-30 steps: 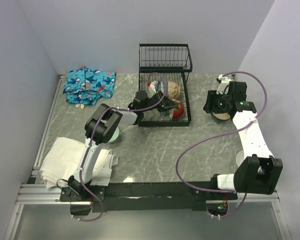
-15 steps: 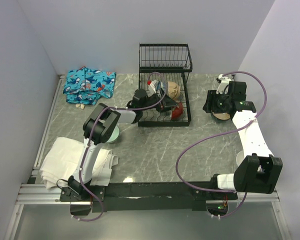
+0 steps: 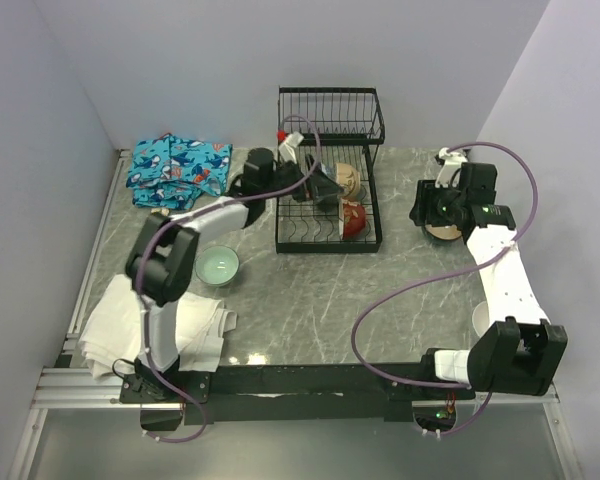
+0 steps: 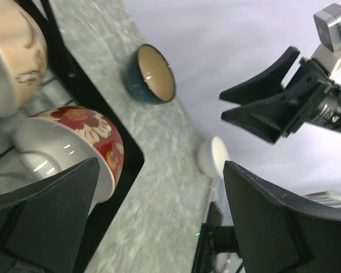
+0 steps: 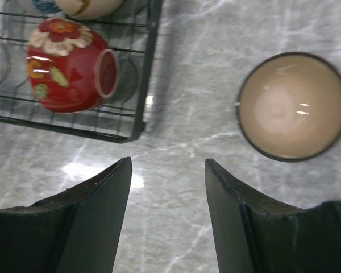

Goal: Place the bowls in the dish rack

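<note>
The black wire dish rack [image 3: 329, 128] stands at the back middle of the table. A cream bowl [image 3: 349, 180] and a red floral bowl [image 3: 353, 218] lie on their sides in it. My left gripper [image 3: 320, 186] hovers over the rack, open and empty; the left wrist view shows the red bowl [image 4: 79, 136] by its left finger. A pale green bowl [image 3: 218, 266] sits upright on the table left of the rack. My right gripper [image 3: 432, 212] is open and empty beside a dark-rimmed bowl with a cream inside [image 5: 292, 106]. A white bowl [image 3: 478, 318] sits at the right edge.
A blue patterned cloth [image 3: 176, 168] lies at the back left and a white towel [image 3: 130, 325] at the front left. Walls close in the table on the left, back and right. The rack's corner [image 5: 137, 132] is near my right gripper's left finger.
My left gripper has opened wide and drawn back from the rack's front toward its rear left, uncovering the pale green bowl. The right arm has barely moved.
</note>
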`<state>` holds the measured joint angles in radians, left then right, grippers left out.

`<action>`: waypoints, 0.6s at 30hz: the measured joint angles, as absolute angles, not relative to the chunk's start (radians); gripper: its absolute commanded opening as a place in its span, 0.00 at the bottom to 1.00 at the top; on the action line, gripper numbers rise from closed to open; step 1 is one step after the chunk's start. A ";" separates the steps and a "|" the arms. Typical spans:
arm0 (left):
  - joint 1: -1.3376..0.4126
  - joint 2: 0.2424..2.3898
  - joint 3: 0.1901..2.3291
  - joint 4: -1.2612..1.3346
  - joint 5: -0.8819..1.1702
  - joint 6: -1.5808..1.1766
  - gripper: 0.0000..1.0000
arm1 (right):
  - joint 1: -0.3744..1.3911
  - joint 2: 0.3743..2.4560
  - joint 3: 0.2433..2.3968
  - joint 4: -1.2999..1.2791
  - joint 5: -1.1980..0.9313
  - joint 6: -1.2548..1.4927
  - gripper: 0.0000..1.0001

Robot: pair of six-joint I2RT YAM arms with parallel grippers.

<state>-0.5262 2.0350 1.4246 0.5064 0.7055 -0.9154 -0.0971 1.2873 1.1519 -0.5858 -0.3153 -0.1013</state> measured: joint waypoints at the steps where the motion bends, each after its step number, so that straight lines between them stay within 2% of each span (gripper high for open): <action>1: -0.517 1.993 1.416 0.453 0.700 -0.872 0.96 | -0.098 1.275 1.151 -0.587 -0.301 -0.112 0.63; 7: -0.486 1.773 1.372 0.204 0.654 -0.643 0.96 | -0.137 1.206 1.117 -0.584 -0.269 -0.131 0.63; 12: -0.485 1.683 1.339 0.072 0.619 -0.522 0.96 | -0.145 1.161 1.089 -0.601 -0.271 -0.128 0.63; 17: -0.466 1.561 1.338 -0.231 0.511 -0.299 0.99 | -0.145 1.076 1.073 -0.607 -0.279 -0.127 0.63; 18: -0.462 1.523 1.338 -0.299 0.484 -0.237 0.97 | -0.145 1.053 1.069 -0.609 -0.284 -0.126 0.63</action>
